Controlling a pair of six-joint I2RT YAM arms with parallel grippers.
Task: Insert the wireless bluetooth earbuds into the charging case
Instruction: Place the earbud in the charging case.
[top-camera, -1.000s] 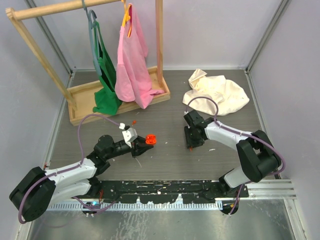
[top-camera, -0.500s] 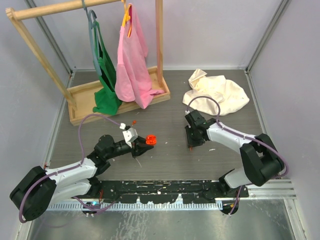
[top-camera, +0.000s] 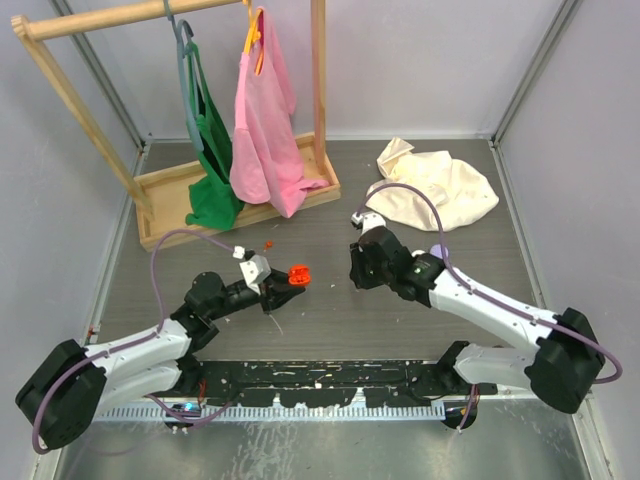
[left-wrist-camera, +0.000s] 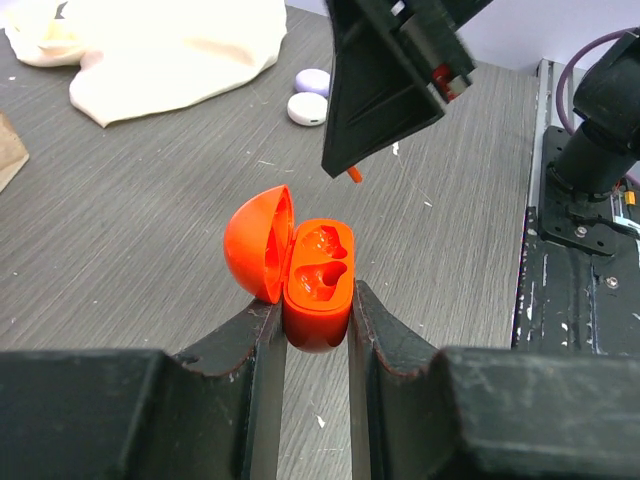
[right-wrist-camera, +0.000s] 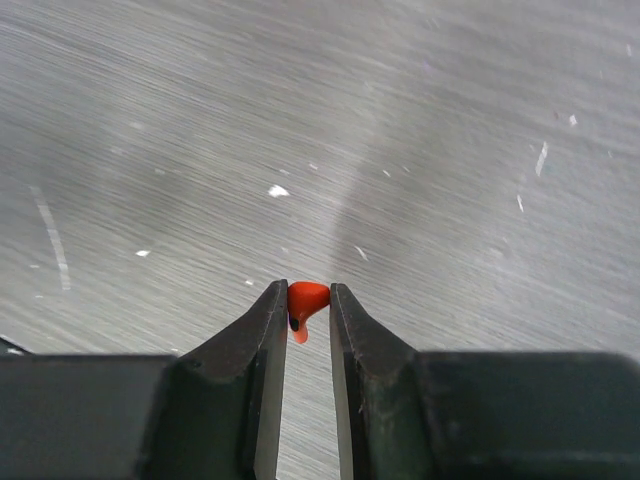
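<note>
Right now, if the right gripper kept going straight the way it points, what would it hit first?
Probably the bare table: beyond the right gripper and its pinched red earbud, its wrist view shows only grey tabletop. The open red case sits off that line, though depth is unclear.

Open table (top-camera: 330, 312) lies between left hand (left-wrist-camera: 315, 300) and right hand (right-wrist-camera: 305, 300); rack (top-camera: 321, 90) and cloth (top-camera: 435, 185) stand beyond.

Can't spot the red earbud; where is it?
The red earbud sits pinched in the right gripper (right wrist view), right of the open red case the left gripper holds.
</note>
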